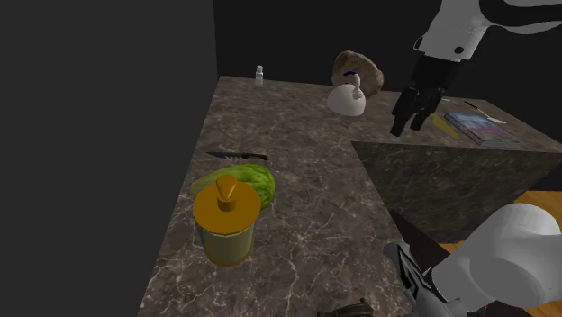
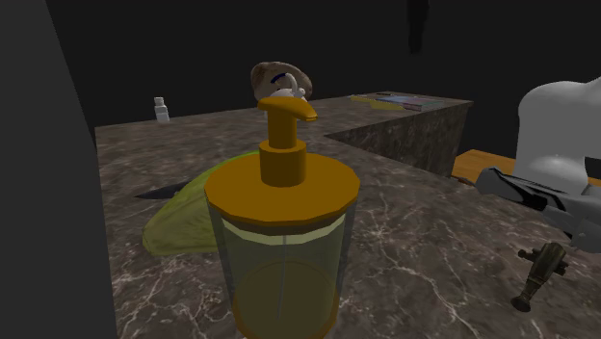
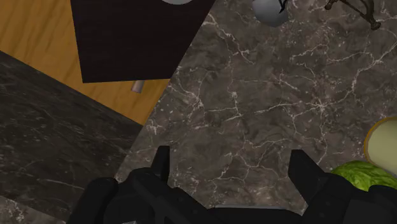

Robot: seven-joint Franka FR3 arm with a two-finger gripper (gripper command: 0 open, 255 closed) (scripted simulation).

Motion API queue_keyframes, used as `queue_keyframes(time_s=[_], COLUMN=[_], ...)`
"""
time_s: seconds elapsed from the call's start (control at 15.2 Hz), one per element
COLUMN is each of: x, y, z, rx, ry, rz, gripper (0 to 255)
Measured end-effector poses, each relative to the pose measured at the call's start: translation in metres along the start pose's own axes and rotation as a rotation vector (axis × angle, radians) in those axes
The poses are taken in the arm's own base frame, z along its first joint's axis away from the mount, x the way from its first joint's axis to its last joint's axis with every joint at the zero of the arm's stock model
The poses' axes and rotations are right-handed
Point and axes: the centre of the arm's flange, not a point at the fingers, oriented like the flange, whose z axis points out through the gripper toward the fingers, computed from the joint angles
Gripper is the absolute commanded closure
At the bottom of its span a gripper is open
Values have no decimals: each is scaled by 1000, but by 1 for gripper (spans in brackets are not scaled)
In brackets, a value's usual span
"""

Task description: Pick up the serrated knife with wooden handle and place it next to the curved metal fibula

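The gripper point(image 1: 407, 129) hangs above the counter point(image 1: 306, 207) with its fingers point(image 3: 162, 164) wide apart and nothing between them. In the wrist view, dark brown marble with pale veins lies below it. Beside it the counter drops away at an edge, and past that is an orange wood floor point(image 1: 540, 200). The walls around are black.

The knife point(image 1: 236, 156) lies flat on the marble, well apart from the gripper toward the shoulder view's left, just behind a green lettuce point(image 1: 257, 185). The fibula point(image 2: 539, 274) lies on the counter's near edge, close to the arm's base and far from the knife.

A dispenser point(image 1: 227, 221) with an orange pump top stands touching the front of the lettuce. In the second exterior view its see-through body looks amber in the lower part. A white pot point(image 1: 345, 99) sits near the gripper, and a small bottle point(image 1: 259, 75) stands at the far edge. I cannot tell what is in either. A book point(image 1: 482, 128) lies on the counter's other leg.
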Motion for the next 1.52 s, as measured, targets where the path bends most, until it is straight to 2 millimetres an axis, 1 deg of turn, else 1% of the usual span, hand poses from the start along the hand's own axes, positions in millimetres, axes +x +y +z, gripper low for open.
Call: queue_keyframes(time_s=[0.07, 0.2, 0.33, 0.4, 0.53, 0.59, 0.79, 0.92, 1.12, 1.19, 1.32, 1.52], x=[0, 13, 37, 45, 64, 74, 112, 132, 164, 178, 195, 225], y=[0, -1, -4, -8, -9, -13, -23, -28, -45, -52, -62, -87], z=[0, 7, 17, 21, 32, 39, 60, 69, 81, 86, 96, 112], rx=[0, -1, -1, -1, -2, -2, -3, -4, -5, -6, -6, -7], ry=[0, 3, 7, 10, 15, 18, 27, 33, 42, 46, 51, 60], rz=[0, -34, -85, -113, -168, -197, -282, -339, -425, -453, -510, -596], gripper=[0, 0, 0, 0, 0, 0, 0, 0, 0, 0, 0, 0])
